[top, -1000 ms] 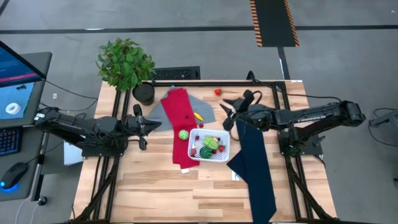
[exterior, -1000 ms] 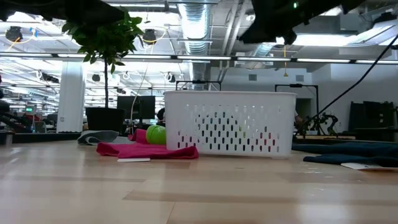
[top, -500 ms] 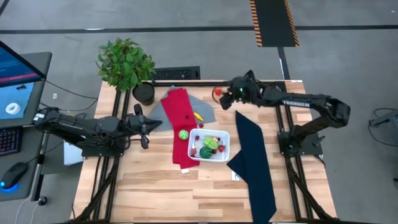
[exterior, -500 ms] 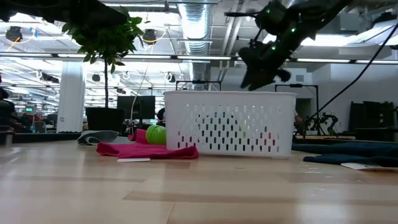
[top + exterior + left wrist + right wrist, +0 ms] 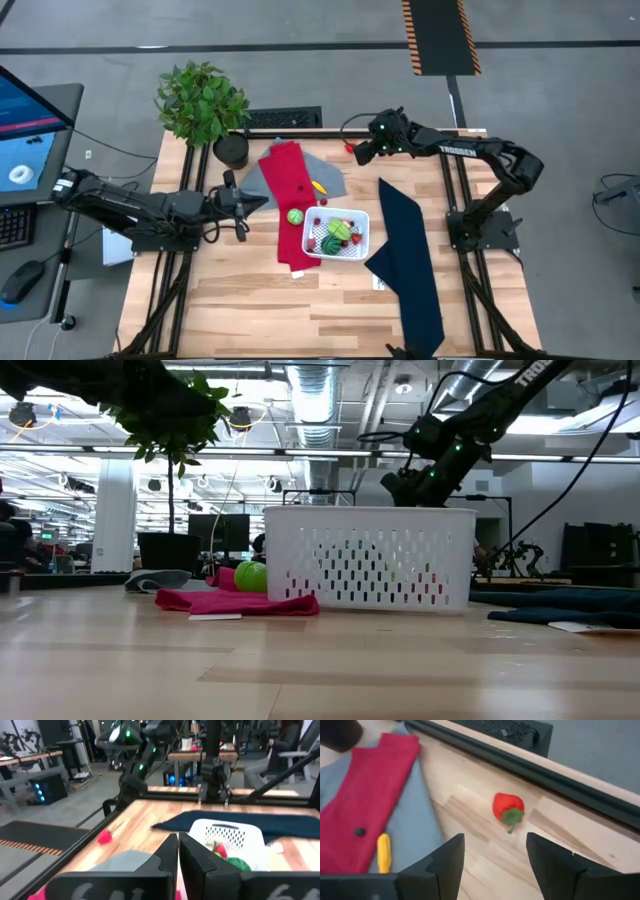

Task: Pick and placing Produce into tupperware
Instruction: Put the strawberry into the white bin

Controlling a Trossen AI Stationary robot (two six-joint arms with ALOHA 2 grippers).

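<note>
I am seeing the right end effector (image 5: 492, 857) standing spread wide and holding nothing; it is hovering over the far edge of the desk (image 5: 250, 300), just above a red strawberry-like piece (image 5: 508, 809) lying on bare wood. The left end effector (image 5: 177, 851) is pressed together, empty, waiting at the left side near the grey cloth (image 5: 262, 180).

The tupperware (image 5: 340, 252), a white tub with slotted walls, is sitting near the desk centre, between the red cloth (image 5: 285, 205) and the navy cloth (image 5: 410, 260). I am counting several small produce pieces inside it, green and red among them; the exact number I cannot tell. One green ball (image 5: 295, 216) is resting on the red cloth just left of the tub, and one yellow piece (image 5: 383, 852) is lying on the grey cloth.
</note>
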